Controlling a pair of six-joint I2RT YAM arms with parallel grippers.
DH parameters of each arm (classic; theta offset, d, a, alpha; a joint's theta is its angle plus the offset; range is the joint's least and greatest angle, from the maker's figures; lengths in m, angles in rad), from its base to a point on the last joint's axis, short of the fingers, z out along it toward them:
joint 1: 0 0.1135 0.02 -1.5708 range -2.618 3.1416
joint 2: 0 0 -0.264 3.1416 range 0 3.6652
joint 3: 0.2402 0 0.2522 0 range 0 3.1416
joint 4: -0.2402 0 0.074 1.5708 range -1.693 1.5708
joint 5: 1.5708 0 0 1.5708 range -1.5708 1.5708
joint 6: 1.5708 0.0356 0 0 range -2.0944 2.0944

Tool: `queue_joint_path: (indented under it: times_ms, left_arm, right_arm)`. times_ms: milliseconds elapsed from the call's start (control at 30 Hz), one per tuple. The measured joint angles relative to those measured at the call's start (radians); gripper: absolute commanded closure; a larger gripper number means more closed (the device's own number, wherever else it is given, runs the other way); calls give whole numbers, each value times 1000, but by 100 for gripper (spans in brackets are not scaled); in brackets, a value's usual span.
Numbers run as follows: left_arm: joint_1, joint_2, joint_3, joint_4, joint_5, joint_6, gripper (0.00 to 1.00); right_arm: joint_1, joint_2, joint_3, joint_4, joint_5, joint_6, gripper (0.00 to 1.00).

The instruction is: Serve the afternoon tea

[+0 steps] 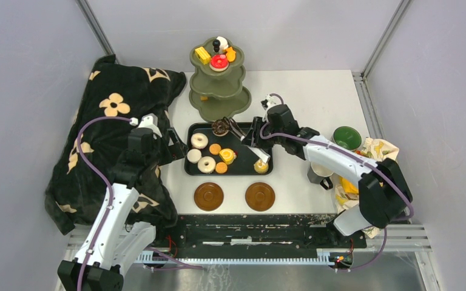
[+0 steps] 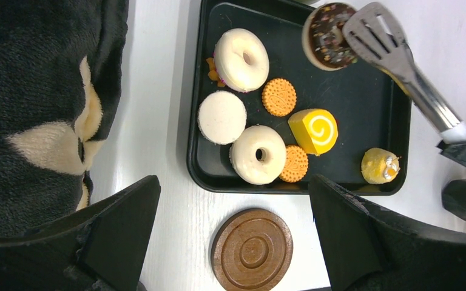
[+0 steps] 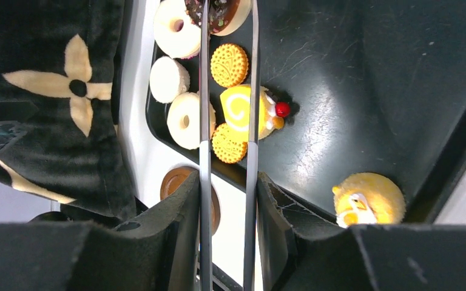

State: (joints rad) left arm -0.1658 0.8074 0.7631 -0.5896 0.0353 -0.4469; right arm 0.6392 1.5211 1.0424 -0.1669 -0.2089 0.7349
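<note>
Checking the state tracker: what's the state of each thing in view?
left gripper: open, empty
right gripper: fingers shut on the tongs
tongs: tips astride the chocolate donut
chocolate donut: at the far edge of the tray, between tong tips
tray: holds pastries
stand: top tier loaded
left saucer: bare
right saucer: bare
pale mug: upright, off saucers
green mug: upright, off saucers

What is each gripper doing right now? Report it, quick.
Left gripper: open, holding nothing.
Right gripper: closed on the metal tongs, their tips at the chocolate donut.
</note>
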Motion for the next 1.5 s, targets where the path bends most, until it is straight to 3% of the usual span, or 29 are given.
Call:
queue_joint_path:
  times_ms: [300, 633, 1067, 1500]
  left_arm:
    - [0, 5, 0, 0, -4, 0, 1]
    - [0, 13, 1, 0, -4, 0, 1]
    - [0, 28, 20, 0, -8, 0, 1]
    - [0, 52, 26, -1, -28, 0, 1]
  right_arm:
    - [-40, -129, -1, -82, 17, -44, 92]
    - [-143, -132, 109, -92, 29, -75, 92]
    - [-249, 83, 270, -9, -1, -42, 94]
    - [-264, 230, 387, 55, -27, 2, 95]
